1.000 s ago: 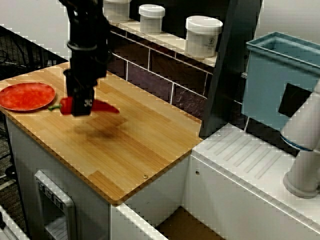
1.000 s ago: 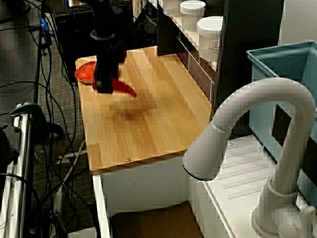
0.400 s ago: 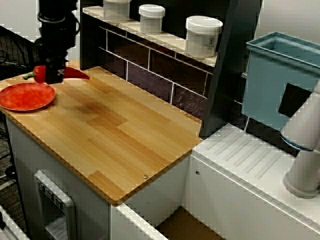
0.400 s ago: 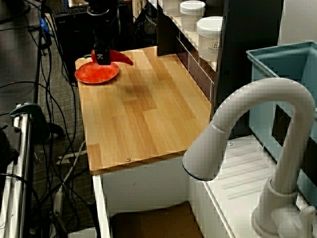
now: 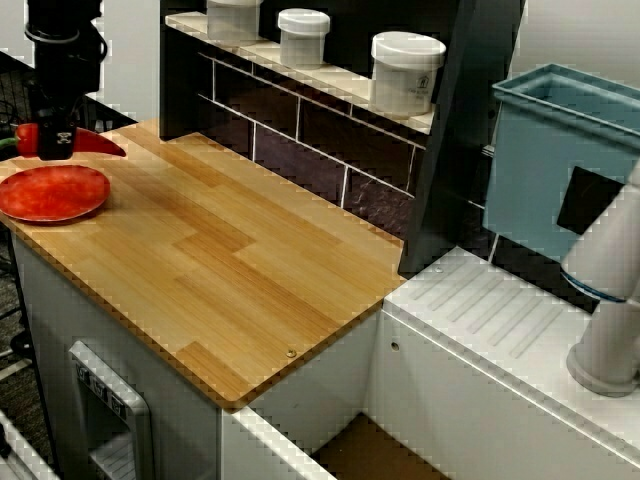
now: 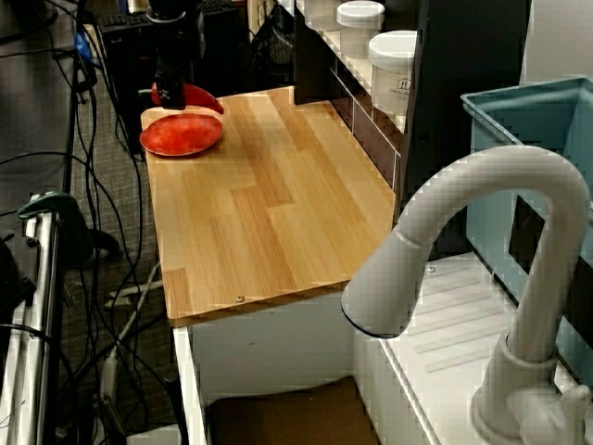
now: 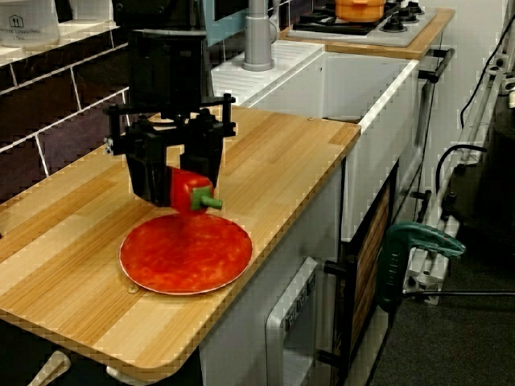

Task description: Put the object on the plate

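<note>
Pepper first: in the view from the sink side you see it clamped crosswise in the black gripper, its pointed end sticking out toward the tiled back wall and its stem end cut off by the frame's left edge. A second ago it hung over the middle of the wooden countertop; since then the arm has carried it all the way to the counter's far left end, and it now sits in the air above the rear half of the red plate, not yet squarely over it. In the view past the white faucet, the gripper holds the pepper above the back edge of the plate, which lies at the far left corner of the countertop; a clear gap shows between pepper and plate, so nothing has been released. In the view from the plate's end of the counter, the fingers are closed on the thick part of the pepper, the green stem pointing toward the front edge, with the gripper hovering over the plate's rear half. The transport leg looks all but done; what seems left for you is a small shift toward the plate's centre, a descent, and opening the fingers.
</note>
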{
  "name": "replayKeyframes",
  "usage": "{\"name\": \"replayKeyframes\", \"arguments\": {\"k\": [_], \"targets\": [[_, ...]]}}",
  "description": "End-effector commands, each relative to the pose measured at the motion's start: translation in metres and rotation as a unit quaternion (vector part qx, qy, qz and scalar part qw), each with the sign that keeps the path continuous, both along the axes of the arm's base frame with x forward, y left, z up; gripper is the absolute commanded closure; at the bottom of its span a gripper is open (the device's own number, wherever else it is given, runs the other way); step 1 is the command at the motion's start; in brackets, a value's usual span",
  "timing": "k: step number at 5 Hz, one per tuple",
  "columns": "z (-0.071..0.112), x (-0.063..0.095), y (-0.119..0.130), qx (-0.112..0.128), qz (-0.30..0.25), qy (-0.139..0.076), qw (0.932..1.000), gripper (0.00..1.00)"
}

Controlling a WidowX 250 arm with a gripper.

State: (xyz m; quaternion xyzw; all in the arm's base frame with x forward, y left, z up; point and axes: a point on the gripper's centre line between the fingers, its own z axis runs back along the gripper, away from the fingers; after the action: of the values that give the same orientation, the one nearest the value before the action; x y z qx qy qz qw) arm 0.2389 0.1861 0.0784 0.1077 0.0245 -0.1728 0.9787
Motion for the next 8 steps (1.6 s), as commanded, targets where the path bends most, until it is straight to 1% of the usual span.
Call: {"name": "replayKeyframes", "arguments": {"k": [1,2,3,4,5,6,7,8], "targets": [[-0.001,-0.008,0.017,0.016,-0.006,-0.001,0.9999,1.00],[-0.015,-0.006,0.015,0.023,0.003,0.005,0.9997,0.22],[-0.019,-0.001,0.013,0.017,0.011,0.011,0.9997,0.00],[-0.021,0.000,0.009,0.015,0.009,0.009,0.9998,0.00],[-0.018,0.003,0.010,0.008,0.011,0.013,0.9998,0.00],[-0.004,0.006,0.012,-0.005,0.014,0.014,0.9998,0.00],[0.014,0.007,0.012,-0.020,0.012,0.010,0.9997,0.00],[0.023,0.008,0.016,-0.029,0.013,0.009,0.9995,0.00]]}}
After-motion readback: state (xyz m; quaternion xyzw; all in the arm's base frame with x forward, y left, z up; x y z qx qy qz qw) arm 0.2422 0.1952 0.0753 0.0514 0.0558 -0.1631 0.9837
